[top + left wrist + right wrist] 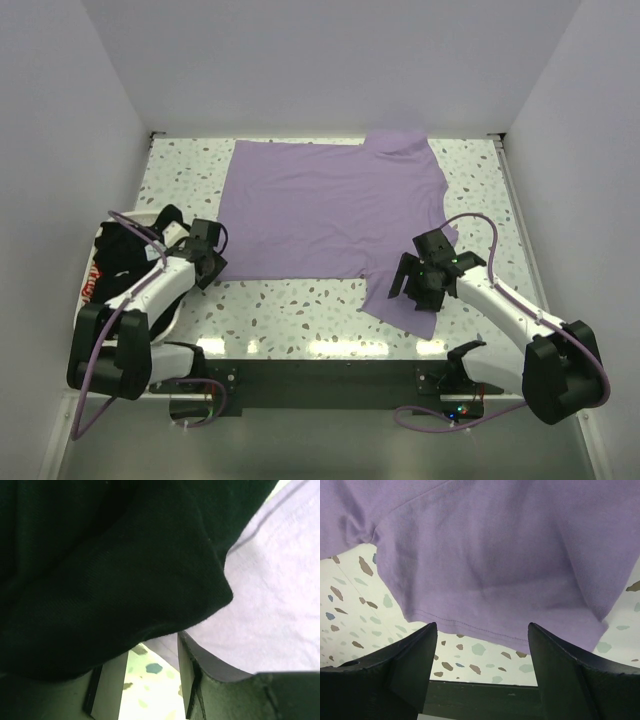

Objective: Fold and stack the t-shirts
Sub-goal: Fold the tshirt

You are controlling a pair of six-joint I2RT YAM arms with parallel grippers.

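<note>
A lavender t-shirt [330,210] lies spread flat on the speckled table, one sleeve at the far right and one at the near right. Black t-shirts [125,248] lie heaped at the left, one showing a red-and-white print [93,285]. My left gripper [205,262] is open at the lavender shirt's near left corner, beside the heap. In the left wrist view black cloth [100,570] hangs over the gripper [150,652], with lavender cloth [280,590] to the right. My right gripper [415,285] is open over the near sleeve; its wrist view shows the gripper [482,627] at the sleeve's hem [495,555].
The black heap lies in a white tray [101,232] at the table's left edge. White walls close in the table on three sides. A bare strip of speckled table [300,300] runs between the lavender shirt and the near edge.
</note>
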